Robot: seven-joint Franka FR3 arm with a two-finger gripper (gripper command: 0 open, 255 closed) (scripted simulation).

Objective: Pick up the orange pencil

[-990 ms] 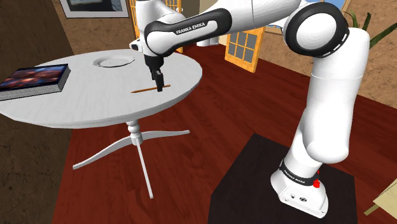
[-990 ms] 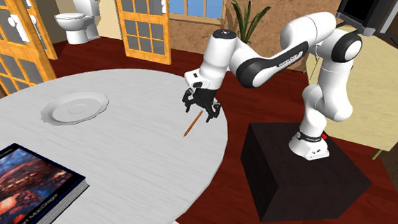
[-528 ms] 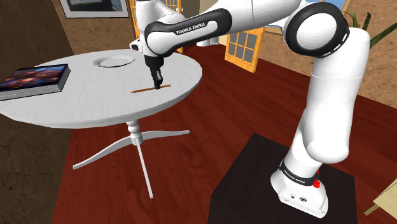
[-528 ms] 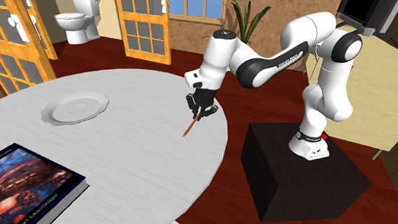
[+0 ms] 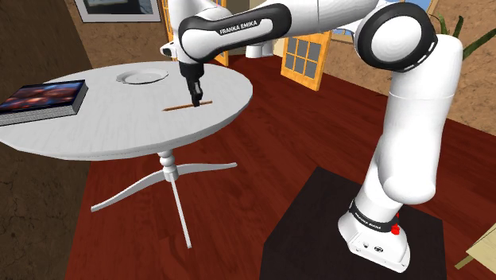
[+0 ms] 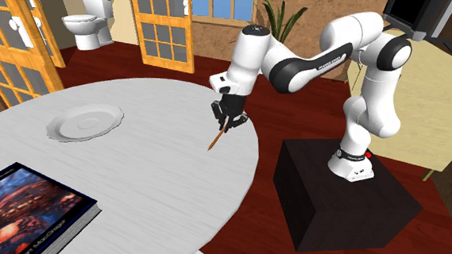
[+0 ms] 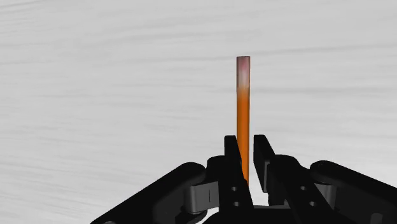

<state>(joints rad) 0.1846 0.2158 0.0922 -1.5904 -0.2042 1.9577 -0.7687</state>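
The orange pencil (image 5: 176, 106) is clasped near one end between the black fingers of my gripper (image 5: 195, 101), which is shut on it. It sits just over the round white table (image 5: 119, 127), close to the edge nearest the stand. In the second exterior view the pencil (image 6: 215, 140) slants down from the gripper (image 6: 225, 124) toward the tabletop (image 6: 150, 182). In the wrist view the pencil (image 7: 243, 102) sticks straight out past the gripper (image 7: 246, 145), with a pinkish end farthest from me.
A white plate (image 5: 143, 77) lies at the table's far side, and a book with a dark picture cover (image 5: 40, 99) lies at the shoulder view's left. The black stand (image 6: 348, 200) is on a red-brown floor. Orange-framed glass doors (image 6: 162, 19) stand behind.
The fingers closed on the pencil from wide open. The hand then rose slightly and carried the pencil up off the tabletop.
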